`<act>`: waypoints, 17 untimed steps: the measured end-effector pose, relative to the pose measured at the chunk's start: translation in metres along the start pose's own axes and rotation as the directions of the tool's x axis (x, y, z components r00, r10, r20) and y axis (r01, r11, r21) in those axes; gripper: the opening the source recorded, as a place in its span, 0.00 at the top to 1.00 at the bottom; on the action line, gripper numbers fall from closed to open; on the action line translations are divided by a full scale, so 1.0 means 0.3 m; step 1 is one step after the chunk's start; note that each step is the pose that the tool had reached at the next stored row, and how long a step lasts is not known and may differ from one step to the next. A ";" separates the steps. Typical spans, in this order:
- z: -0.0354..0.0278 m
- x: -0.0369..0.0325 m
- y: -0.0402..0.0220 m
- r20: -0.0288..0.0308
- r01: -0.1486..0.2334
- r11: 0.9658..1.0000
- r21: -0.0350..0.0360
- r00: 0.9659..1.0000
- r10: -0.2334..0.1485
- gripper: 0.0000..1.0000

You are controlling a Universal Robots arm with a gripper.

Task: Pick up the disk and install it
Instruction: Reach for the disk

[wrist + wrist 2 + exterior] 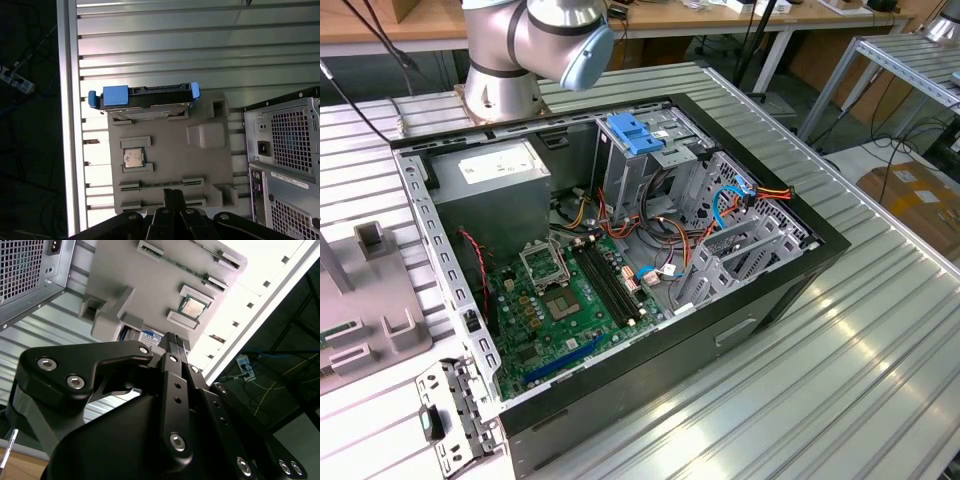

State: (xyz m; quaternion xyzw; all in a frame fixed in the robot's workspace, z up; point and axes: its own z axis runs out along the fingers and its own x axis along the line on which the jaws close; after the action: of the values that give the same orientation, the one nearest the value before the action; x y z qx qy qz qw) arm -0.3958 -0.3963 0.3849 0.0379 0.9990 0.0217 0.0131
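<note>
The disk (145, 97) stands on its edge in a slot at one end of a grey fixture plate (170, 150) on the slatted metal table. It is a dark drive edged by a blue plastic carrier frame. A bit of its white and blue label (150, 336) peeks out beside the black fingers in the second wrist view. My gripper (173, 193) hovers over the middle of the fixture, a little apart from the disk. Its two fingertips (172, 340) are pressed together with nothing between them.
A processor chip (134, 158) sits in the fixture plate. The open computer case (620, 250) lies on the table beside it, with a grey power supply (500, 170), motherboard (560, 300) and light-blue bracket (635, 132) over the drive bay. The table edge (67, 125) runs close to the fixture.
</note>
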 end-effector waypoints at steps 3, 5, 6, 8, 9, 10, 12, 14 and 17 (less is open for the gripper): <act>0.001 0.015 0.000 0.000 0.000 1.000 0.000 1.000 0.000 0.89; 0.001 0.025 0.000 0.000 0.000 1.000 0.000 1.000 0.000 0.89; 0.001 0.028 0.001 0.000 0.000 1.000 0.000 1.000 0.000 0.89; 0.002 0.036 0.002 0.000 0.000 1.000 0.000 1.000 0.000 0.89; 0.002 0.041 0.003 0.000 0.000 1.000 0.000 1.000 0.000 0.89; 0.003 0.043 0.005 0.000 0.000 1.000 0.000 1.000 0.000 0.89; 0.003 0.047 0.008 0.000 0.000 1.000 0.000 1.000 0.000 0.89; 0.004 0.051 0.012 0.000 0.000 1.000 0.000 1.000 0.000 0.89; 0.006 0.054 0.023 0.000 0.000 1.000 0.000 1.000 0.000 0.89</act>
State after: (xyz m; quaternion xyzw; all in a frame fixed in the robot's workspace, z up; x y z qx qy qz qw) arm -0.4115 -0.3882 0.3832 0.0378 0.9990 0.0217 0.0131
